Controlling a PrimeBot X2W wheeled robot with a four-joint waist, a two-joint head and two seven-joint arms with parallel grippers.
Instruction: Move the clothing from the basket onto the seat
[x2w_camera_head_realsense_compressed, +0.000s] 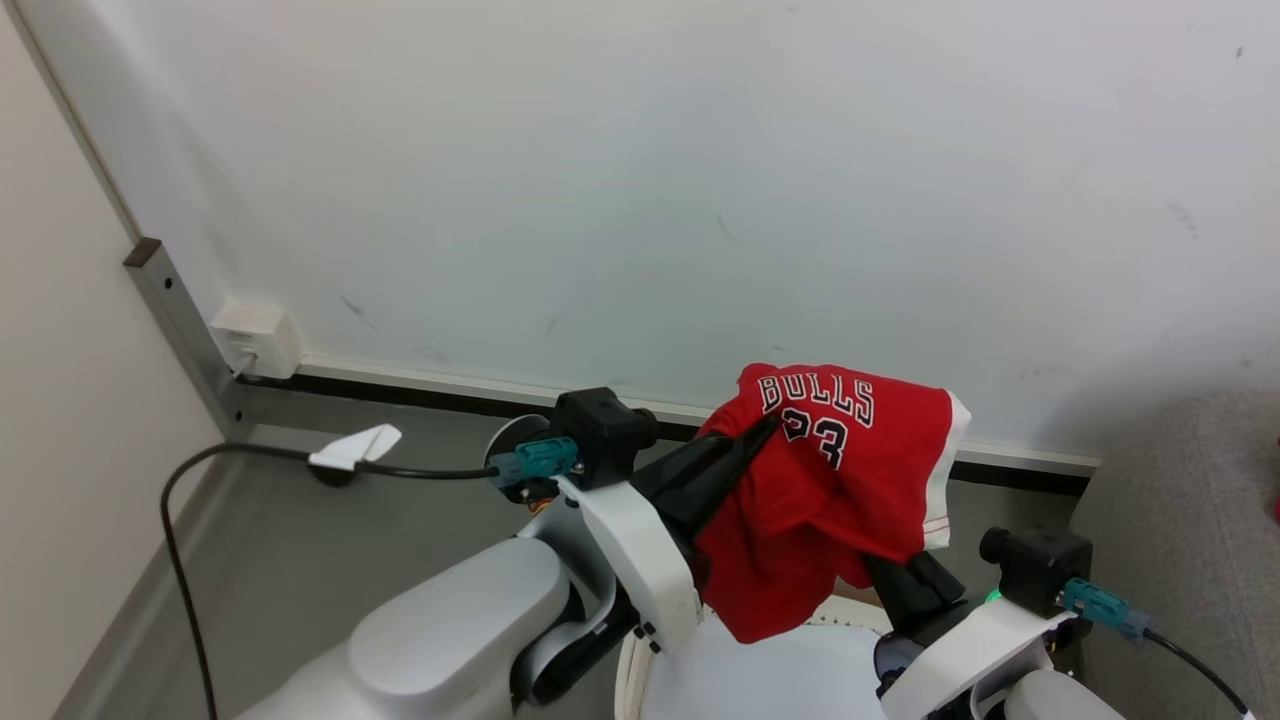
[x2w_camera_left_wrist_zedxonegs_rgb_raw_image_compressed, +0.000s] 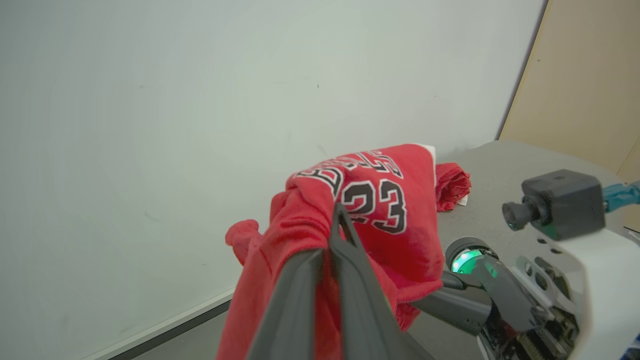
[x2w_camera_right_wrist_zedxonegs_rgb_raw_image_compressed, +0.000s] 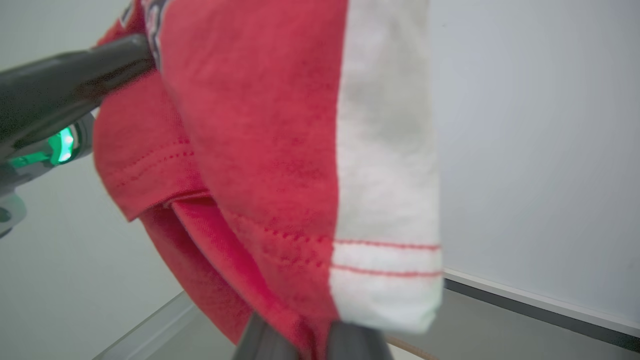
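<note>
A red garment (x2w_camera_head_realsense_compressed: 840, 480) with white trim, "BULLS" and the number 23 hangs in the air between both grippers. My left gripper (x2w_camera_head_realsense_compressed: 770, 425) is shut on its upper fold, and the dark fingers (x2w_camera_left_wrist_zedxonegs_rgb_raw_image_compressed: 345, 260) pinch the cloth close up in the left wrist view. From below right, my right gripper (x2w_camera_head_realsense_compressed: 885, 572) is shut on the lower hem (x2w_camera_right_wrist_zedxonegs_rgb_raw_image_compressed: 385, 280), its tips buried in cloth. The basket (x2w_camera_head_realsense_compressed: 628, 680) sits under the garment at the bottom edge, mostly hidden. The grey seat (x2w_camera_head_realsense_compressed: 1180, 520) lies to the right, with another red piece (x2w_camera_left_wrist_zedxonegs_rgb_raw_image_compressed: 452, 185) on it.
A pale wall (x2w_camera_head_realsense_compressed: 700, 180) with a dark skirting strip stands close ahead. A wall socket (x2w_camera_head_realsense_compressed: 255, 338) and a black cable (x2w_camera_head_realsense_compressed: 180, 560) are at the left over grey floor. A pale pad (x2w_camera_head_realsense_compressed: 790, 680) lies inside the basket. A beige panel (x2w_camera_left_wrist_zedxonegs_rgb_raw_image_compressed: 580, 85) stands beyond the seat.
</note>
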